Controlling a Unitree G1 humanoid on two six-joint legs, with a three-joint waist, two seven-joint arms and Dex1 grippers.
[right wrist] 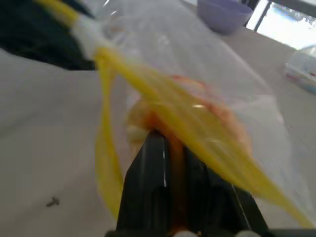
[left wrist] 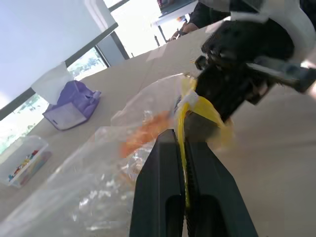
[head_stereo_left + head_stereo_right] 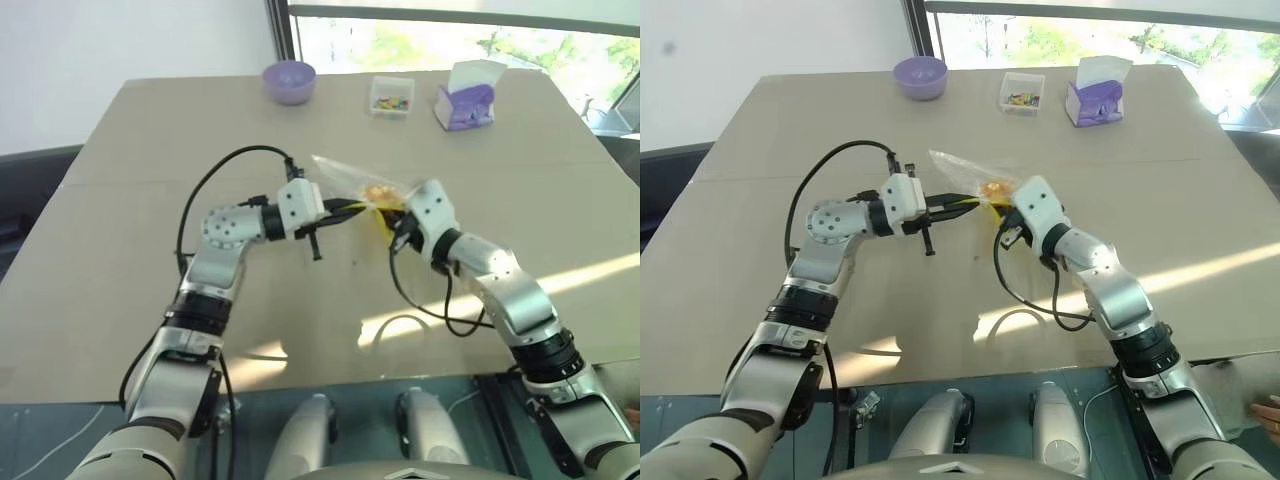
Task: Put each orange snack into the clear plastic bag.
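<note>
In the left eye view, the crinkly transparent zip bag with the yellow seal strip [image 3: 350, 185] is held off the tan table [image 3: 150, 140] between the two arms, and the round yellow-orange bun [image 3: 378, 193] is seen through the film, so the snack is judged to be on its way in. The left gripper [image 3: 352, 207] is pinched onto the bag's yellow edge from the left, and the right gripper [image 3: 393, 218] is closed on the orange snack at the bag's mouth. In the right eye view, a lilac bowl [image 3: 919, 76], a small clear box of coloured bits [image 3: 1021, 93] and a purple-and-white tissue packet [image 3: 1097, 96] are seen well apart at the far side of the table; no second orange snack is seen there. In the left wrist view, the black fingers [image 2: 163, 182] are pressed narrowly together with the yellow strip caught between them. In the right wrist view, the fingers are clamped on the orange bun, with the yellow strip passing across them. What is left is judged to be letting go of the snack inside the bag.
</note>
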